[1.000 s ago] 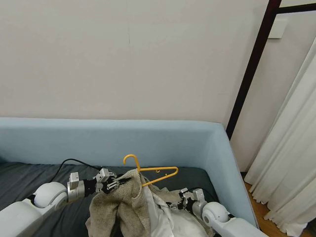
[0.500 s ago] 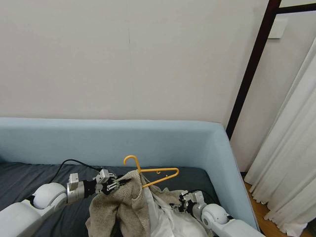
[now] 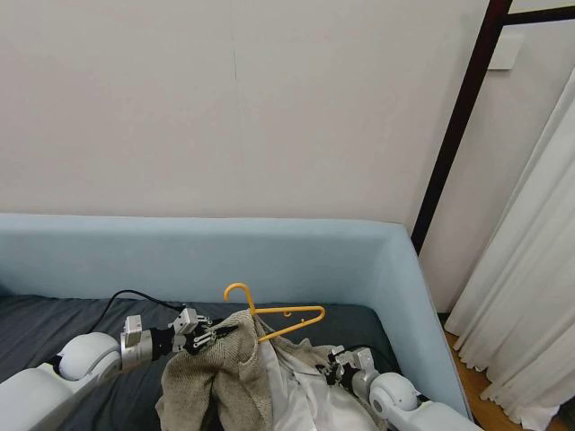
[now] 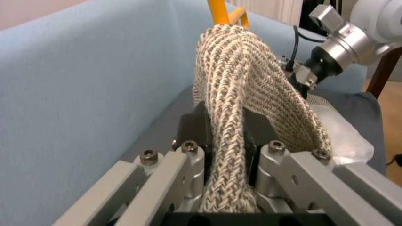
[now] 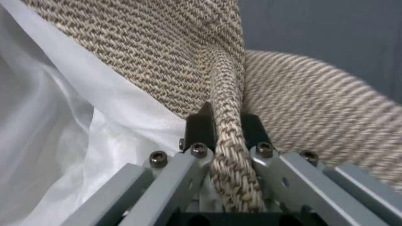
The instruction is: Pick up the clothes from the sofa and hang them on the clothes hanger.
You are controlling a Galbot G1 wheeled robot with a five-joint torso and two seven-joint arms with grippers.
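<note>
A plain cream wall (image 3: 269,108) stands behind; 1 dark slanted post (image 3: 454,126) rises beside white curtains (image 3: 530,296) (wood floor (image 3: 465,373) beneath).

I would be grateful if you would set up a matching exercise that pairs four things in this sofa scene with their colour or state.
Column one:
1. hanger
2. knit sweater
3. sofa back
4. thin cloth

Column two:
A. light blue
B. white, lining the inside of the sweater
C. yellow-orange, hook sticking up above the sweater
D. beige-brown, clamped in the jaws of both the left gripper and the right gripper

Pairs: 1-C; 2-D; 3-A; 4-B.
</note>
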